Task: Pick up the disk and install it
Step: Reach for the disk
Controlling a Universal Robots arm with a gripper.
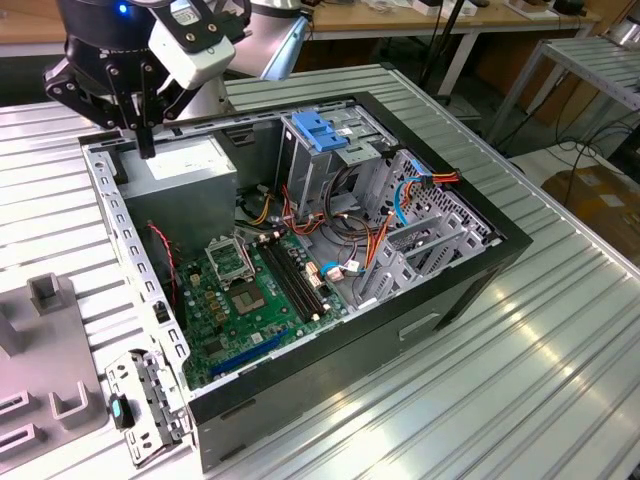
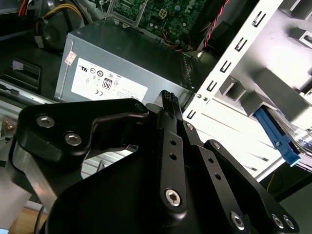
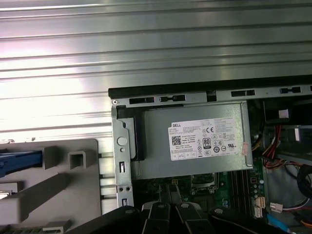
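The disk lies on a grey holder beside the computer case; its blue carrier frame [image 2: 276,137] shows in both wrist views [image 3: 19,162], and most of its body is cut off at the picture edge. My gripper [image 1: 147,148] hangs over the case's corner by the power supply, well apart from the disk. Its fingers [image 2: 168,97] stand together, shut on nothing, and their tips [image 3: 170,191] point down at the power supply.
The open computer case [image 1: 470,290] lies on a ribbed metal table. Inside are a grey power supply box with a white sticker [image 1: 185,168], a metal drive cage with a blue plastic top [image 1: 322,132], a motherboard [image 1: 250,300] and loose cables. The grey holder [image 1: 45,345] sits at the exterior view's left.
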